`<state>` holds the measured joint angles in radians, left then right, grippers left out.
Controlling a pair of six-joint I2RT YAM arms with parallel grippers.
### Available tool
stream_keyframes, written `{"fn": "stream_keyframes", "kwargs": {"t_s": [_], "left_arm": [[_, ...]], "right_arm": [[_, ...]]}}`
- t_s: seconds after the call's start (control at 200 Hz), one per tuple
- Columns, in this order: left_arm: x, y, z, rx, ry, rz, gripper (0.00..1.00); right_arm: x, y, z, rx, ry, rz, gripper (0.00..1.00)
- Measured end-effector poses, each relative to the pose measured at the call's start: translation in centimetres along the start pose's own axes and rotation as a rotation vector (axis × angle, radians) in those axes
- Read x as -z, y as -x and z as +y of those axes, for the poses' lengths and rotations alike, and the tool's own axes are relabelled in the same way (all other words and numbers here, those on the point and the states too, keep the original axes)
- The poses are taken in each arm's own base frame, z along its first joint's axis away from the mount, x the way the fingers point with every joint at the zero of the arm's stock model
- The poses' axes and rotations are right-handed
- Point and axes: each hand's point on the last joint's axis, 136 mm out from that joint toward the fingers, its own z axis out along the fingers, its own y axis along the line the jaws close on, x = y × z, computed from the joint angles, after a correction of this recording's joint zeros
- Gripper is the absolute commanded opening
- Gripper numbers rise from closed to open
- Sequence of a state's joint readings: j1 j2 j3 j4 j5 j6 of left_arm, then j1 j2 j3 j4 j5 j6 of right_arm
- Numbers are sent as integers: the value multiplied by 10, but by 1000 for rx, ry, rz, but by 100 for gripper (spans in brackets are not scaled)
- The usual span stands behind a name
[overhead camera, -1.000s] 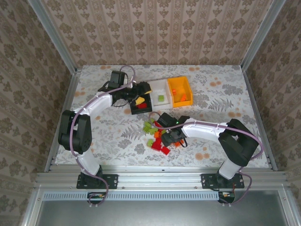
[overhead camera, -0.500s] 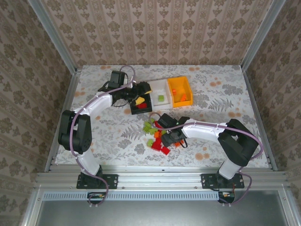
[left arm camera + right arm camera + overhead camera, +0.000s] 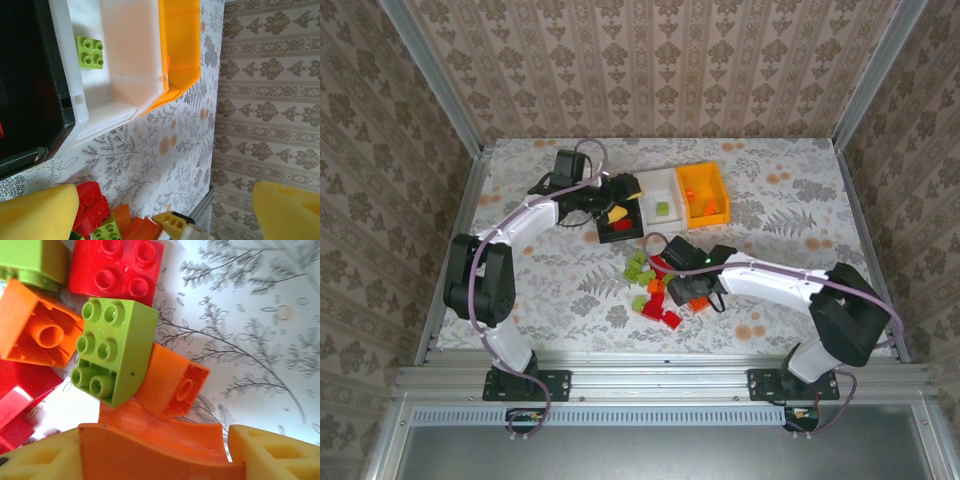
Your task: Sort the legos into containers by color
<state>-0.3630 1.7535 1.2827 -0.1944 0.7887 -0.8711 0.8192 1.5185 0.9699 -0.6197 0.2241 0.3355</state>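
Your right arm has swung its elbow outward. Your left gripper [image 3: 160, 214] hangs wide open above the black bin [image 3: 618, 234], with the white bin [image 3: 130, 60] just beyond it holding a green lego [image 3: 90, 51]. Your right gripper [image 3: 687, 288] sits over the legos [image 3: 652, 308], clamped on an orange lego [image 3: 155, 450].

Containers [image 3: 677, 178]: three, joined in a row (one black, one white, one orange). Lime green brick [image 3: 662, 209] in the white bin [image 3: 655, 188]: one. Loose legos [image 3: 653, 308] at the desk [image 3: 540, 285] centre: roughly ten, overlapping.
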Motion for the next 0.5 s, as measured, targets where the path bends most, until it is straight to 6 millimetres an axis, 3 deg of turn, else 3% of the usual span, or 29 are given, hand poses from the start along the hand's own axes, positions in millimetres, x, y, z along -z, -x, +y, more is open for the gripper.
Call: {"fn": "stream_keyframes", "kwargs": {"t_s": [0.14, 0.29, 0.385, 0.5], "left_arm": [[12, 14, 8, 20, 2, -37, 92], [40, 41, 20, 50, 7, -118, 92], [63, 57, 26, 63, 9, -180, 92], [82, 71, 31, 73, 8, -234, 92]], "right_arm": [[25, 30, -14, -27, -12, -80, 63], [43, 92, -61, -144, -64, -189, 62], [42, 134, -95, -214, -126, -248, 63], [19, 174, -131, -275, -196, -259, 63]]}}
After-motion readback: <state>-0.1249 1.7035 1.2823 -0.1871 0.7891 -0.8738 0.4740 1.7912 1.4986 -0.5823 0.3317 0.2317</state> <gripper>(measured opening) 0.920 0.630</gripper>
